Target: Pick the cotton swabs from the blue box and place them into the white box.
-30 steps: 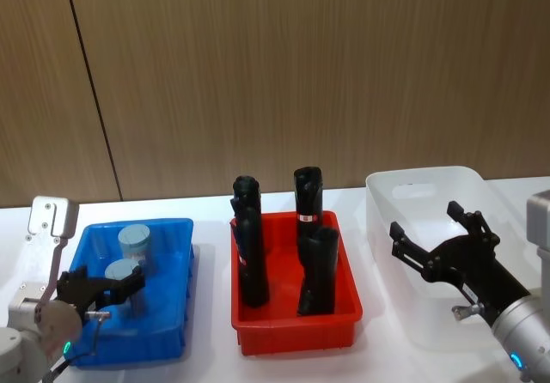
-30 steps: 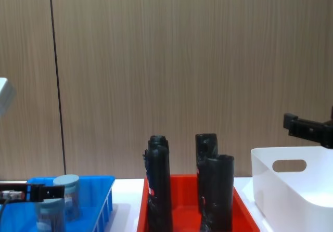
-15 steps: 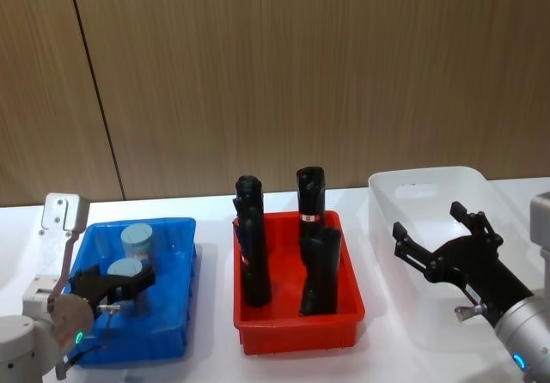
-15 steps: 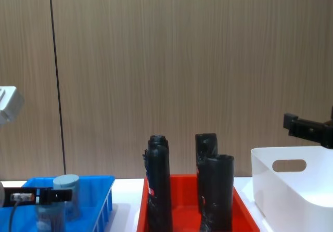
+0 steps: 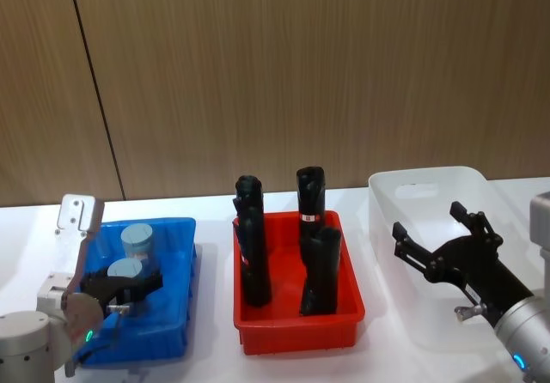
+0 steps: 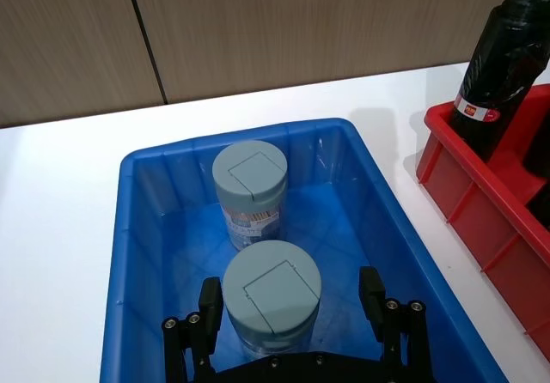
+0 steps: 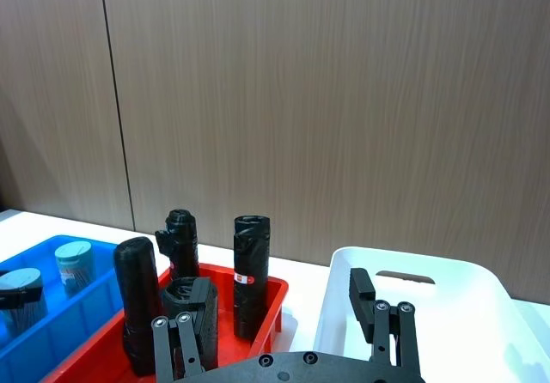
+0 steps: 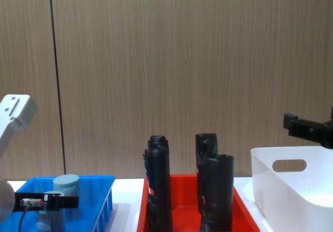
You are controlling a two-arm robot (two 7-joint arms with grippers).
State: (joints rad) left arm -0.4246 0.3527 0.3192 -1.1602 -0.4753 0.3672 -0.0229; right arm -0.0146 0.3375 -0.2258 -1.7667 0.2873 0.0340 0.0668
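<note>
Two jars [image 6: 249, 177] upright in blue box [image 6: 137, 228]; black rolls [image 5: 249, 246] in red bin [image 5: 296, 327]. Left claw [image 6: 290, 288] spread wide, straddling nearer jar [image 6: 271, 284], not clamping. Right claw [image 5: 425, 218] splayed wide near white box [image 5: 425, 179].

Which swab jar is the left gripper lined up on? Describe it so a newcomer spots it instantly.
Find the blue box at the table's left end, beside the red bin. Two grey-lidded jars stand in it, one behind the other; you want the nearer jar. Unlike the far jar by the back wall, it sits between the open fingers of the left gripper.
</note>
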